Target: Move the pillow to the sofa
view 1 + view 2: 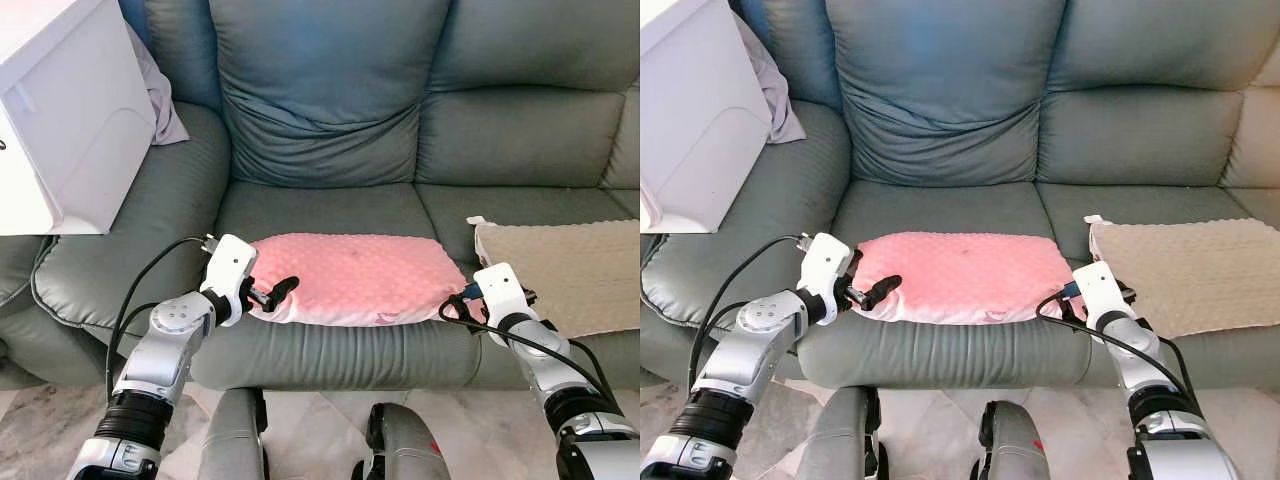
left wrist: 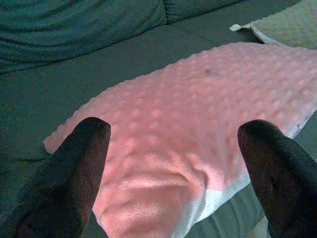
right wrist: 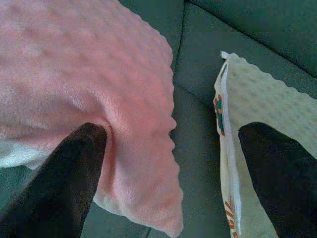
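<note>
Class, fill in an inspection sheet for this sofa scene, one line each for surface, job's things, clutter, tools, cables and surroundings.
Surface: grey-green sofa; the seat cushion bears the pillows.
Job's things: pink pillow lies flat on the left-end seat, near the front edge.
Clutter: beige pillow on the seat to the robot's right, apart from the pink one; white box over the sofa's left arm; pale cloth behind it.
Tools: left tool open at the pink pillow's left end; right tool open, one finger against the pillow's right corner.
Cables: black cables loop along both arms.
Surroundings: marbled floor below the sofa.
</note>
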### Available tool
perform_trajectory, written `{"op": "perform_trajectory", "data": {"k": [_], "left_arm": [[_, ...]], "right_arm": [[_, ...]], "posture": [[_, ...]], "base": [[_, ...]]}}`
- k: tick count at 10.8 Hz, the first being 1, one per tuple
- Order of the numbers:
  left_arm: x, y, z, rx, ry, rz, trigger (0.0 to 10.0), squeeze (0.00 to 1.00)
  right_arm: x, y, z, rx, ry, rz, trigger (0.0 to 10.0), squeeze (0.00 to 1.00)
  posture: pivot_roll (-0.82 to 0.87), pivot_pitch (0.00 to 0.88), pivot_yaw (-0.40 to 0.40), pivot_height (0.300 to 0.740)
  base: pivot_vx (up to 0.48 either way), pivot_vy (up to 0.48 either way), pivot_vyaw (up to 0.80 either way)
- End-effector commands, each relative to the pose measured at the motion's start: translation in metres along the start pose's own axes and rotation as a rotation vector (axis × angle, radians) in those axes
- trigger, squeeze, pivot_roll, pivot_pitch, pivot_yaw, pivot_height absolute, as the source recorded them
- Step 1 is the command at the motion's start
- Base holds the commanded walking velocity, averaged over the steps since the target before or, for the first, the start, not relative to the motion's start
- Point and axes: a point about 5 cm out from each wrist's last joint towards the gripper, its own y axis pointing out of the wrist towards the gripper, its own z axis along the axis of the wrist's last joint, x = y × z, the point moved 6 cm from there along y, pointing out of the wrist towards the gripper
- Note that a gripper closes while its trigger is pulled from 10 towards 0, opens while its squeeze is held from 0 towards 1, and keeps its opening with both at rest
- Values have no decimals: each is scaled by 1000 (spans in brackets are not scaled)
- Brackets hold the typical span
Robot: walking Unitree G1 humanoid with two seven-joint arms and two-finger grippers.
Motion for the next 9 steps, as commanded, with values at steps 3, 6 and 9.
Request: {"op": "perform_trajectory", "data": {"k": [3, 6, 9], "left_arm": [[-15, -11, 2, 41, -16, 56, 10000, 937], [-30, -27, 3, 89, -42, 141, 10000, 796], [-30, -27, 4, 95, -38, 147, 10000, 788]], "right_arm": [[-22, -4, 6, 64, 72, 131, 10000, 1000], [-93, -32, 40, 264, 205, 479, 10000, 1000], [-100, -49, 15, 119, 228, 591, 10000, 1000]], "posture": [[14, 20, -29, 630], [13, 20, -30, 630], [10, 21, -28, 630]], "base": [[0, 0, 0], [0, 0, 0], [0, 0, 0]]}}
